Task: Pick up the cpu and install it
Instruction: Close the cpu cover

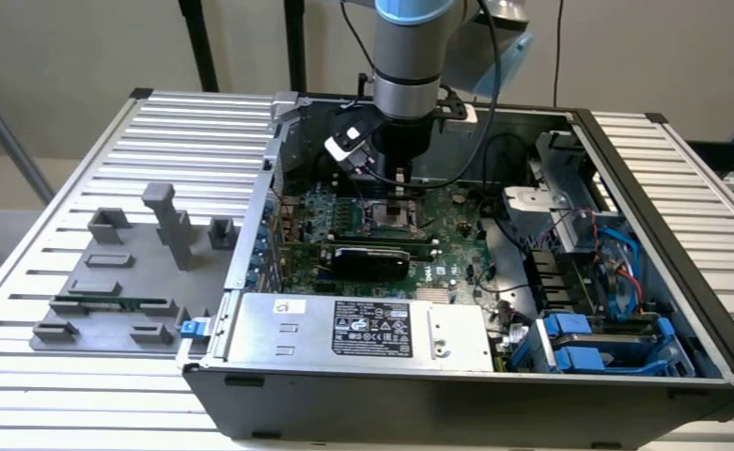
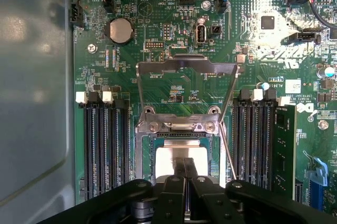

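The cpu (image 2: 171,162), a silver-grey square, lies flat inside the socket frame (image 2: 181,126) on the green motherboard (image 2: 174,39). The socket's metal load plate (image 2: 185,67) stands swung open beyond it. My gripper (image 2: 184,168) hovers right over the cpu, its two black fingers pressed together with nothing between them; whether the tips touch the chip I cannot tell. In the exterior view the gripper (image 1: 392,177) hangs inside the open computer case, just above the socket (image 1: 389,214).
Black memory slots (image 2: 100,150) flank the socket, with a green memory stick (image 2: 284,150) seated on one side. A power-supply box (image 1: 354,324) sits at the case front, with blue drive bays (image 1: 605,343) and cables on the exterior view's right. A grey fixture (image 1: 116,282) lies outside the case.
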You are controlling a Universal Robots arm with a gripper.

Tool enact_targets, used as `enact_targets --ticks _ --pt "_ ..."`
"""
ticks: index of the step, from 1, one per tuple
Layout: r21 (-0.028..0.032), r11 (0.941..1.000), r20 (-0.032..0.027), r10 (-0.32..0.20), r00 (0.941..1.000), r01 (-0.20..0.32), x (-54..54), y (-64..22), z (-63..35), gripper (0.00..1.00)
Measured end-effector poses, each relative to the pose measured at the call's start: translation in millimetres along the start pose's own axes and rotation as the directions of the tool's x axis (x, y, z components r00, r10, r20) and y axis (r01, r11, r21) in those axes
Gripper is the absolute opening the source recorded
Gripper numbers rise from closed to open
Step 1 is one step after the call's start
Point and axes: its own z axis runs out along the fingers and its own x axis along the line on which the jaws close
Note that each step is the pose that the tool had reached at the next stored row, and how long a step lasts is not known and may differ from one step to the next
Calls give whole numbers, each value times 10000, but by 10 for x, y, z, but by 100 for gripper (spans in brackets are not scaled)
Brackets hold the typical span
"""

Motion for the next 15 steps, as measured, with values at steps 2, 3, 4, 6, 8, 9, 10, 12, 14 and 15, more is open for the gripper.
enact_targets --ticks 2,3,4,6,8,9,10,12,14,15 --pt "0 10000 0 0 10000 0 0 0 0 11" --pt "0 10000 0 0 10000 0 0 0 0 11" --pt "0 10000 0 0 10000 0 0 0 0 11" --pt "0 10000 0 0 10000 0 0 0 0 11" --pt "0 10000 0 0 10000 0 0 0 0 11" --pt "0 10000 0 0 10000 0 0 0 0 11" --pt "0 10000 0 0 10000 0 0 0 0 11" --pt "0 10000 0 -1 10000 1 0 1 0 11" --pt "2 10000 3 -1 10000 1 -1 27 -13 11" --pt "1 10000 -1 0 10000 0 -1 52 -24 11"
